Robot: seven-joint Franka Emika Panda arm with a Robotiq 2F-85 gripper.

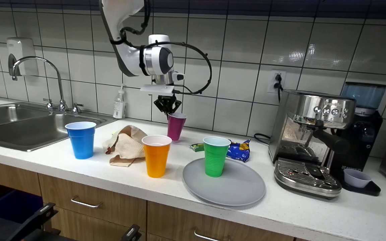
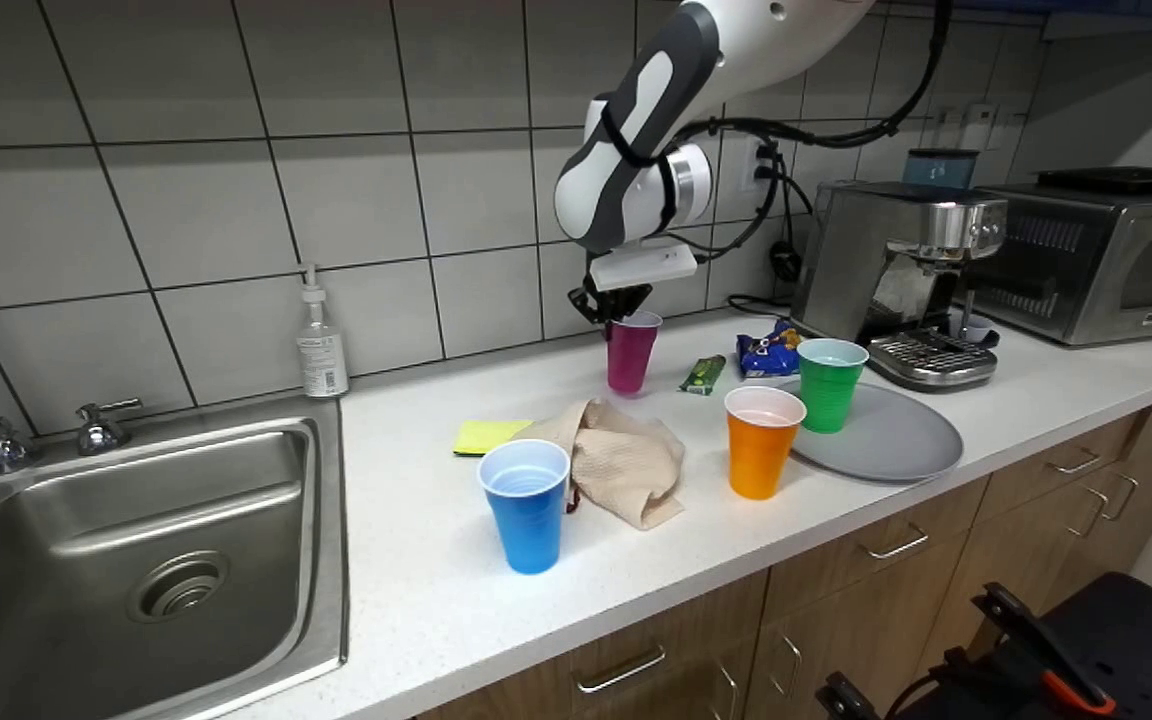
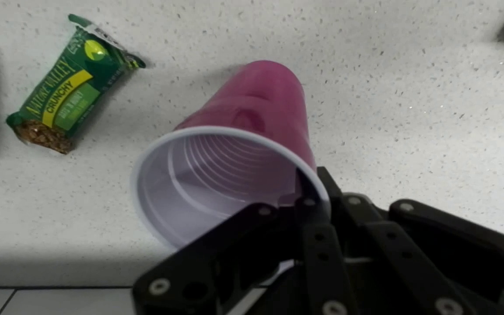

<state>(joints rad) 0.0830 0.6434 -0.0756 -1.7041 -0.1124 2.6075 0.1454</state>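
My gripper (image 1: pixel 168 112) is shut on the rim of a magenta cup with a white inside (image 1: pixel 175 129). In the wrist view one fingertip is inside the cup (image 3: pixel 274 96) and one outside, pinching its wall (image 3: pixel 317 188). The cup is a little tilted and low over the back of the counter, near the tiled wall. I cannot tell whether its base touches the counter. In an exterior view the gripper (image 2: pixel 611 305) also covers the left of the cup's rim (image 2: pixel 630 360). A green granola bar (image 3: pixel 68 85) lies beside the cup.
A blue cup (image 1: pixel 81 140), a beige cloth (image 2: pixel 626 465) and an orange cup (image 1: pixel 156 157) stand nearer the front. A green cup (image 1: pixel 216 157) is on a grey plate (image 1: pixel 240 190). A blue snack bag (image 2: pixel 766 352), coffee machine (image 1: pixel 313 110), yellow sponge (image 2: pixel 488 437), soap bottle (image 2: pixel 320 345) and sink (image 2: pixel 321 520) surround.
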